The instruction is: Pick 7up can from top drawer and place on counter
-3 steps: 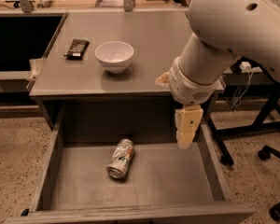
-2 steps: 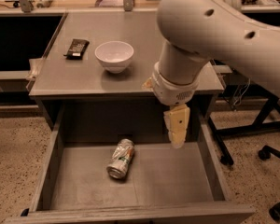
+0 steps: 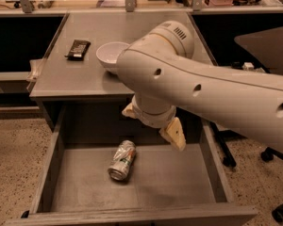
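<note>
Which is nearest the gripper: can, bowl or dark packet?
The 7up can, lying on its side in the top drawer, left of the gripper hanging over it. The bowl and packet sit up on the counter.

There is one 7up can (image 3: pixel 122 160), lying in the one open top drawer (image 3: pixel 179 180). There is one counter (image 3: pixel 80 81), and on it stand one white bowl (image 3: pixel 109 55) and one dark flat packet (image 3: pixel 78 48). One robot arm (image 3: pixel 203 86) reaches across, and its one gripper (image 3: pixel 173 133) hangs over the drawer, up and to the right of the can.
</note>
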Controlling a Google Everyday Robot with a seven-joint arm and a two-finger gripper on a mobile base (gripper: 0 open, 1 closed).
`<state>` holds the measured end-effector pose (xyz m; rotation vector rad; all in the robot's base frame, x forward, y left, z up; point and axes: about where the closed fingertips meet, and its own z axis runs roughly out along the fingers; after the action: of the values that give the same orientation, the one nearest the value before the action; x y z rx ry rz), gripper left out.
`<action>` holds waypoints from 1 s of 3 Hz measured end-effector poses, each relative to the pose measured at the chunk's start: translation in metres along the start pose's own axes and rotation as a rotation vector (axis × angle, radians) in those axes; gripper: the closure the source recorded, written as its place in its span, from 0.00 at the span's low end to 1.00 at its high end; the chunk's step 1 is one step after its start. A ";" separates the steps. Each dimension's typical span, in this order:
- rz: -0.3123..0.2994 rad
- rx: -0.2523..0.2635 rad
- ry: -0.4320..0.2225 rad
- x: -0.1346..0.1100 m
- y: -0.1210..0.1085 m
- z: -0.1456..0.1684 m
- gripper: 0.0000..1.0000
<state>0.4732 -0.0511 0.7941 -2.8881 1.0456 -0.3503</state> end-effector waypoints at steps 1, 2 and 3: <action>0.006 -0.001 -0.005 0.000 0.000 -0.003 0.00; -0.014 0.069 -0.110 -0.012 -0.014 0.019 0.00; -0.139 0.188 -0.251 -0.039 -0.042 0.045 0.00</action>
<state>0.4806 0.0043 0.7477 -2.7502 0.7337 -0.0809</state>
